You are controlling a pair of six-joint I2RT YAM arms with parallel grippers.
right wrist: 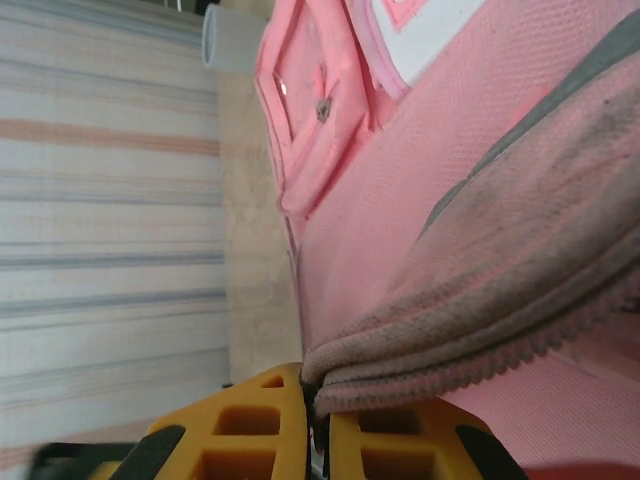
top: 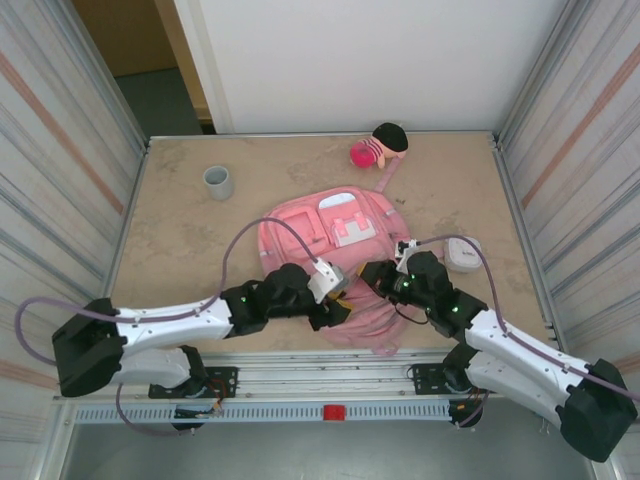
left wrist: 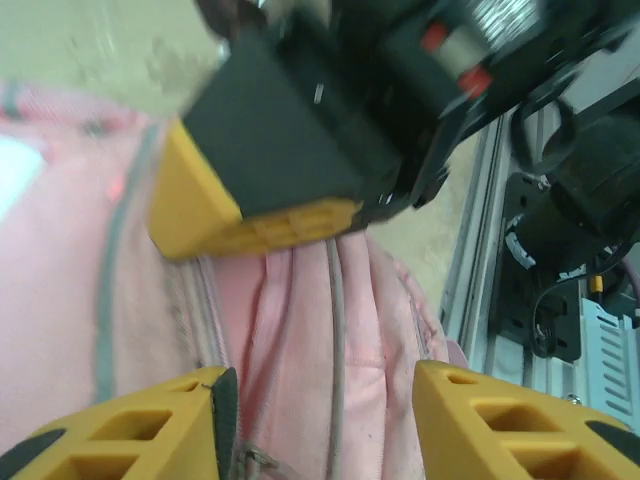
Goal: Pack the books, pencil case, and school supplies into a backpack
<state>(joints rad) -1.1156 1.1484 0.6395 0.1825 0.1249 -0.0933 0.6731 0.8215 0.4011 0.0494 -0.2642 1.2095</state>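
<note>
blocky yellow right gripper [right wrist: 318, 405] pinched tight on a grey ribbed fold of the soft pink cloth backpack [right wrist: 400, 200], left gripper [left wrist: 320, 410] spread apart over it, backpack flat on the sandy stone-look table [top: 180, 240], round grey cup [top: 218, 182] and plush doll [top: 378, 148] behind

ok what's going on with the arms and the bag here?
Both arms are over the middle of the pink backpack, which lies flat on the table. The right hand is shut on a grey-trimmed fold of its fabric. The left hand is open right beside it, over the backpack, holding nothing. A cup, a doll and a white pouch sit apart on the table.
</note>
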